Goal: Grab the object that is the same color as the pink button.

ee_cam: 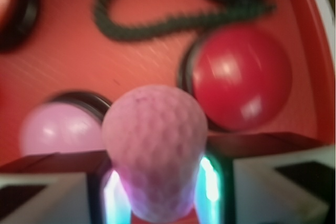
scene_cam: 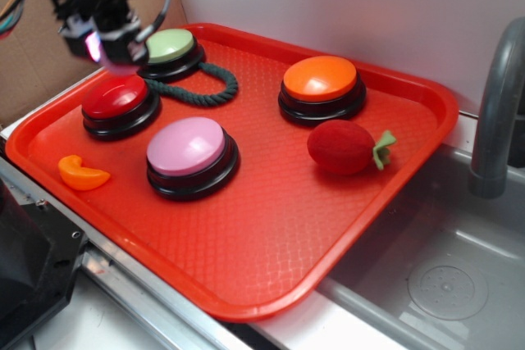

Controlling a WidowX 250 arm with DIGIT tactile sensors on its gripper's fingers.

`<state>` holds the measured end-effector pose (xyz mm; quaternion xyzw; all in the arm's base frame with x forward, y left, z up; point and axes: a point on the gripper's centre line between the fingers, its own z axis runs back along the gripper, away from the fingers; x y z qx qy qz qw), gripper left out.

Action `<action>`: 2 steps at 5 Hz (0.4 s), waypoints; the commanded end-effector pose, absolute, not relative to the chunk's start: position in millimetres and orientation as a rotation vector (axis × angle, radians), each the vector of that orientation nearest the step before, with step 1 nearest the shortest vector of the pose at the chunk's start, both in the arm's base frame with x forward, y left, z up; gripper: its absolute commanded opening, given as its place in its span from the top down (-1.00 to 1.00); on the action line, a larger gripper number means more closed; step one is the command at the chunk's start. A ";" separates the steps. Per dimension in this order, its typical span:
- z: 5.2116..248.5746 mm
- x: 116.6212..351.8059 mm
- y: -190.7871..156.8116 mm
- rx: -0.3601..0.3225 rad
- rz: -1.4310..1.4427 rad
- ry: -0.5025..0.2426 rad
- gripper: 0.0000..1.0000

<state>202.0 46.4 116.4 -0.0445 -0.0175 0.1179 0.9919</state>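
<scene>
One gripper (ee_cam: 157, 182) clamps pink ball (ee_cam: 153, 150), prob. above tray's (scene_cam: 426, 104) left edge.

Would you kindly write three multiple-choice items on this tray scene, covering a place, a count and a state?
1. The green rope lies:
A. by the green button
B. in the sink
C. on the strawberry

2. Buttons on the tray:
A. two
B. four
C. six

3. The pincer is:
A. open, empty
B. shut on the pink ball
C. pressing a button

Key: 1 A, the rope curls beside it; 2 B, green, red, orange and pink; 3 B, the wrist view shows the ball between its fingers.
</scene>
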 end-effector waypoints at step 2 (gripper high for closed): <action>147.0 250.2 19.8 -0.026 0.111 -0.083 1.00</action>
